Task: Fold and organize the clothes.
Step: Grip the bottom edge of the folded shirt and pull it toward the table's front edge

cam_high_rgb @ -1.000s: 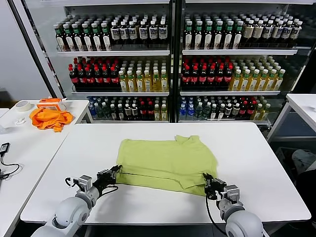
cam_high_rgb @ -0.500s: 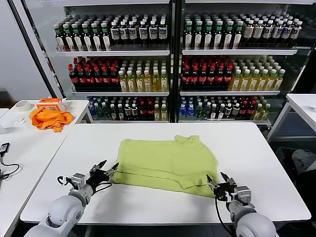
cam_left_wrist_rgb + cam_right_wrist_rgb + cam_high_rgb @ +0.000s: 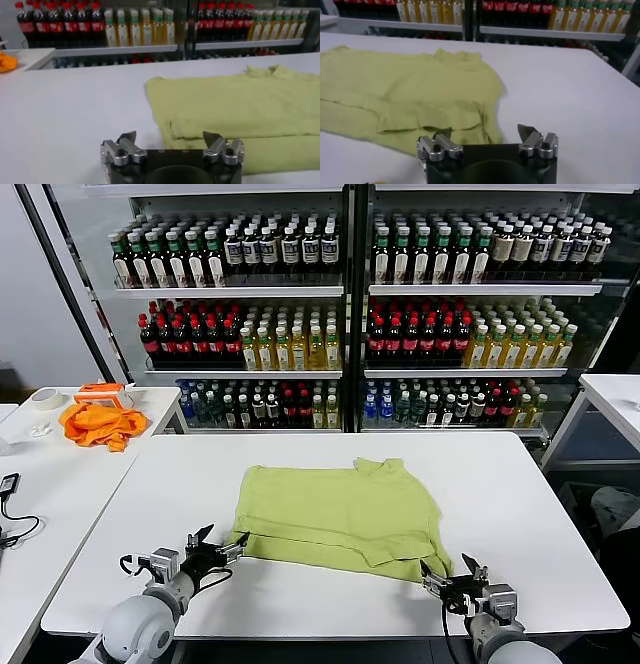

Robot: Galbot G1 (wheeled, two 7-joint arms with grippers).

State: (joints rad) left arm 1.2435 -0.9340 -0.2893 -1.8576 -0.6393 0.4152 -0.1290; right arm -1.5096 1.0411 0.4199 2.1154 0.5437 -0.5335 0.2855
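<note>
The T-shirt (image 3: 338, 515) lay near the middle of the white tabletop (image 3: 540, 514), partly folded: its near portion had been turned up over the body, so a doubled band ran along the edge closest to the robot, and a sleeve and the collar showed at the far side. The left tool (image 3: 221, 548) sat low over the tabletop just beside the shirt's near left corner, fingers spread apart and gripping nothing; in the left wrist view (image 3: 170, 141) the fold's edge lay just ahead of the open fingers. The right tool (image 3: 453, 576) was just off the near right corner, also spread open and empty, as the right wrist view (image 3: 485, 134) confirmed. Judging by this, one lengthwise fold looked complete and released, while the garment was still wide and loosely shaped, so further folds and squaring-up seemed to remain. An orange cloth (image 3: 99, 424) sat on a side table (image 3: 60, 484) well apart, beneath shelves of bottles (image 3: 330, 334).
</note>
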